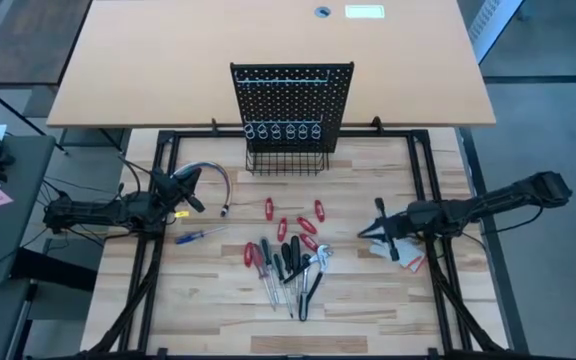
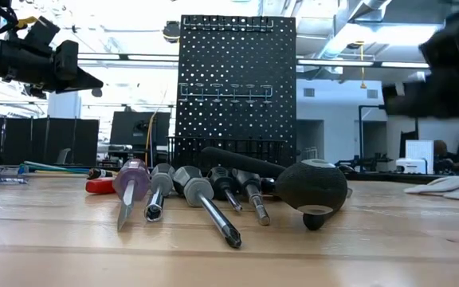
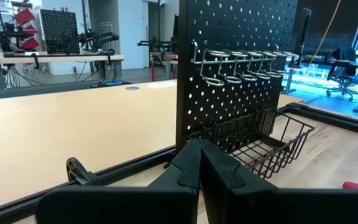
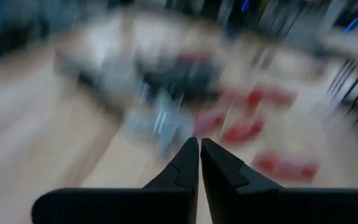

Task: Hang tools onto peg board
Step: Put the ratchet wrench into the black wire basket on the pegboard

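The tools lie on the wooden table in front of the board: a pile of screwdrivers and pliers point(image 1: 288, 268), several small red-handled tools point(image 1: 294, 218) and a blue-handled screwdriver point(image 1: 198, 236) to the left. The pile also shows in the low view point(image 2: 205, 191). The black peg board point(image 1: 291, 100) stands upright at the far middle, with a row of silver rings point(image 3: 235, 65) and a wire basket point(image 3: 260, 140) at its base. My left gripper point(image 1: 198, 203) is shut and empty, raised left of the tools and facing the board. My right gripper point(image 1: 368, 230) is shut and empty, right of the tools.
A bundle of wires point(image 1: 213, 178) lies beside my left gripper. A white glove point(image 1: 400, 252) lies under my right gripper. A large tan tabletop point(image 1: 168, 60) stands behind the board. Black frame rails point(image 1: 438, 200) run along both sides of the wooden surface.
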